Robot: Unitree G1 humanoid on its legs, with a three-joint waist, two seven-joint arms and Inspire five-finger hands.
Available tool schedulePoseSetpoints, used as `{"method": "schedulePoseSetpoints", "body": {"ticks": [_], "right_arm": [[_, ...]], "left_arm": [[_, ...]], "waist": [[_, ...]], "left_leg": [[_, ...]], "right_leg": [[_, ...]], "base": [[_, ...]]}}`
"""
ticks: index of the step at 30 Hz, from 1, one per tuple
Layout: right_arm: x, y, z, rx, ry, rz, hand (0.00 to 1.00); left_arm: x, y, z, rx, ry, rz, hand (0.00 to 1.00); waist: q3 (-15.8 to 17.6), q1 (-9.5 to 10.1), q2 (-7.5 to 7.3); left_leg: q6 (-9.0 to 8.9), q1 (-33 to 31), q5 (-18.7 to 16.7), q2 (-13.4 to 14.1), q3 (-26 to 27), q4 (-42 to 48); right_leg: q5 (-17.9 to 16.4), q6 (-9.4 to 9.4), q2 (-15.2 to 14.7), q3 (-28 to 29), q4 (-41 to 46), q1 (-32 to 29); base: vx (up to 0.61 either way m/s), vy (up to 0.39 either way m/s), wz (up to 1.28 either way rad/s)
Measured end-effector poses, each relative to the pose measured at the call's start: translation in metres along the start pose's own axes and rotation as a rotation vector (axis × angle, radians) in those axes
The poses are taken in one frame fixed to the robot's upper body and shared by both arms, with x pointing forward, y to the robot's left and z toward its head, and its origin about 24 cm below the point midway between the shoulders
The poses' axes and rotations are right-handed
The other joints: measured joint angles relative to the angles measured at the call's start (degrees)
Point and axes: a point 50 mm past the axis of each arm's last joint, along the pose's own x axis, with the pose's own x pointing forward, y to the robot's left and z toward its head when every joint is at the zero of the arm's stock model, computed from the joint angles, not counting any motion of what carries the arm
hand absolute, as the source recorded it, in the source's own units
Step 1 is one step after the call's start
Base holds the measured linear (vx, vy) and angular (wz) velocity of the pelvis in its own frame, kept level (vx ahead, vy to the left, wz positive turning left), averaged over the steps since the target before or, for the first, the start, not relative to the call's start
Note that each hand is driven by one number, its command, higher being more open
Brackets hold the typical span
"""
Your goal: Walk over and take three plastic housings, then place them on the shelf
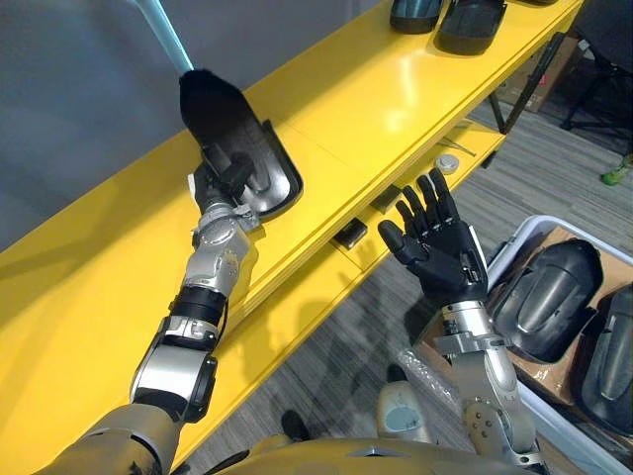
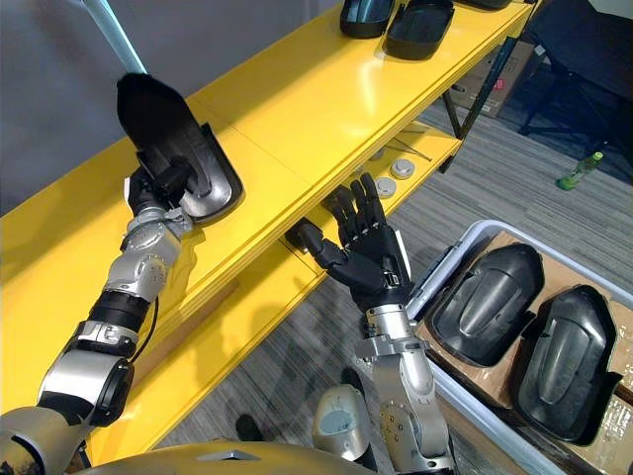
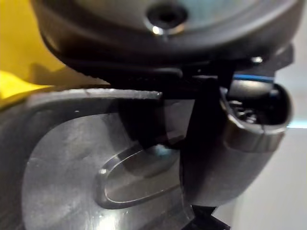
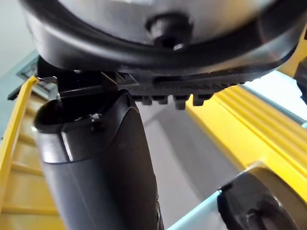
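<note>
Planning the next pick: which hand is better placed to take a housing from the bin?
Right. The right hand is open and empty near the bin of spare housings; the left hand grips the held housing on the shelf.

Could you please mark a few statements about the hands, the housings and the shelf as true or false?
1. The left hand holds a black housing at the yellow shelf. True.
2. The right hand carries a housing. False: it is open, fingers spread, and holds nothing.
3. Spare housings lie in the white bin at the robot's right. True.
4. The far end of the shelf top is bare. False: two housings rest there.
</note>
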Motion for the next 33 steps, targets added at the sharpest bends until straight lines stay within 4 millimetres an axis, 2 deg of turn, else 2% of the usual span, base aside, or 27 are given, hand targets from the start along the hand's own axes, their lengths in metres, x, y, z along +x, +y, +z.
{"method": "schedulePoseSetpoints", "body": {"ticks": [4, 5, 11, 14, 20, 27, 33], "right_arm": [[-0.001, -0.001, -0.001, 0.009, 0.003, -0.033, 1.0], [-0.002, -0.002, -0.002, 0.011, 0.008, -0.037, 1.0], [-0.001, 0.008, -0.008, 0.036, 0.028, -0.002, 1.0], [0.0, 0.018, -0.014, 0.062, 0.049, 0.032, 1.0], [0.001, 0.021, -0.015, 0.079, 0.043, 0.01, 1.0], [0.002, 0.023, -0.014, 0.106, 0.01, -0.036, 1.0], [0.002, 0.027, -0.015, 0.121, -0.005, -0.033, 1.0]], "left_arm": [[0.007, 0.002, 0.011, -0.022, 0.017, 0.079, 0.0], [0.008, 0.002, 0.014, -0.032, 0.012, 0.082, 1.0], [0.008, -0.003, 0.02, -0.037, -0.007, 0.072, 1.0], [0.006, -0.007, 0.019, -0.003, -0.022, 0.058, 1.0], [0.004, -0.014, 0.02, 0.088, -0.057, 0.054, 1.0], [0.007, -0.009, 0.021, 0.145, -0.071, 0.172, 1.0], [0.009, -0.004, 0.025, 0.097, -0.101, 0.196, 1.0]], "waist": [[1.38, -0.72, 0.15], [1.79, -0.86, 0.34], [2.89, -0.87, 0.76], [3.26, -0.83, 0.74], [3.37, -0.79, 0.56], [3.4, -0.73, 0.4], [3.28, -0.67, -0.17]], "left_leg": [[0.08, 0.01, 0.39, -0.01, -0.1, -0.19], [0.08, -0.14, 0.58, 0.04, -0.1, -0.22], [0.14, -1.01, 1.28, 0.11, -0.58, -0.39], [0.19, -0.98, 1.7, 0.07, -0.88, -0.87], [0.05, -1.08, 2.25, 0.2, -2.02, -1.47], [0.1, -0.14, 2.56, 0.28, -2.23, -2.48], [0.03, 1.09, 2.61, 0.36, -1.99, -3.25]], "right_leg": [[-0.09, 0.09, -0.02, -0.08, 0.44, -0.04], [-0.11, 0.12, -0.01, -0.16, 0.53, -0.28], [-0.11, 0.13, 0.0, -0.54, 1.09, -1.05], [-0.06, 0.17, -0.03, -0.88, 1.05, -0.96], [0.12, 0.37, 0.02, -2.01, 0.33, -0.45], [1.06, 0.95, 0.19, -2.63, -2.03, 1.45], [1.59, 0.95, 0.48, -2.63, -3.62, 2.97]], "base": [[-0.04, -0.011, 0.02], [-0.06, -0.018, 0.03], [-0.03, -0.014, 0.04], [-0.02, -0.012, 0.06], [0.0, -0.014, 0.08], [0.0, -0.001, 0.02], [0.01, 0.002, -0.01]]}}
